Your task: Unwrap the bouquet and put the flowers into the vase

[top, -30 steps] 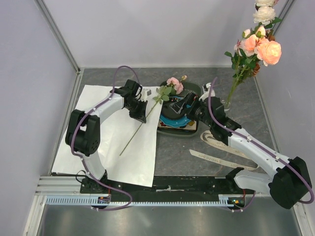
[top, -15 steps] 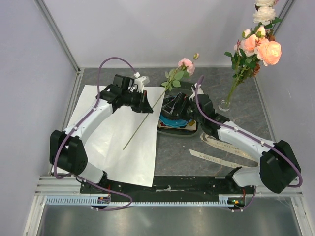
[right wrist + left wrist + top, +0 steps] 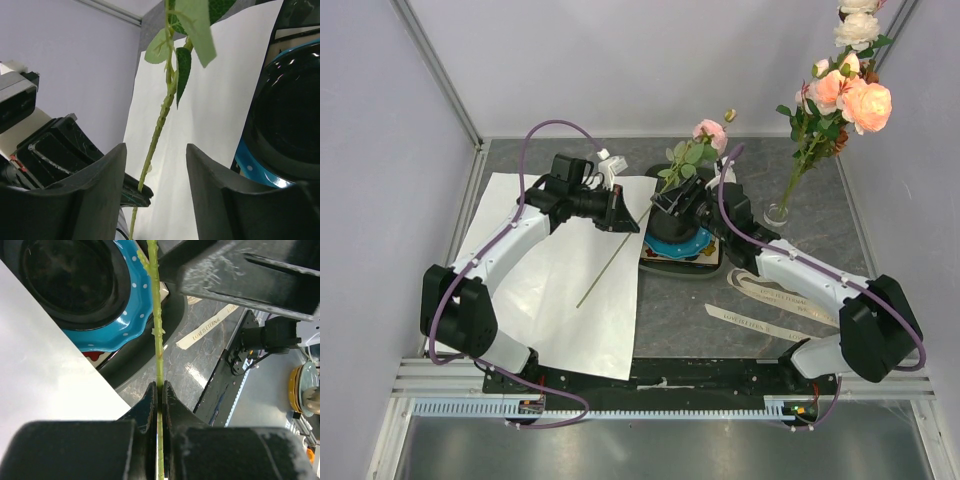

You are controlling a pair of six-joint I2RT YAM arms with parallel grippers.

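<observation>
The left gripper [image 3: 159,390] is clamped on the stem [image 3: 158,335]. The right gripper [image 3: 155,152] straddles it with jaws open. It should close squarely below the leaves [image 3: 182,70].

A sheet of paper [image 3: 540,290] covers the left half of the table [image 3: 670,320], from near its far edge to its near edge. Just right of the paper, mid-table, a plate [image 3: 682,243] sits in a tray [image 3: 137,365]. A vase [image 3: 778,213] holding a bunch of flowers [image 3: 840,95] stands toward the far right corner. Ribbon strips [image 3: 760,322] lie between the tray and the near right corner. One flower [image 3: 687,156] slants above the paper's right edge. Its head is behind the tray, and its stem is pinched in the left gripper [image 3: 623,212] and passes between the parted fingers of the right gripper [image 3: 670,205].
</observation>
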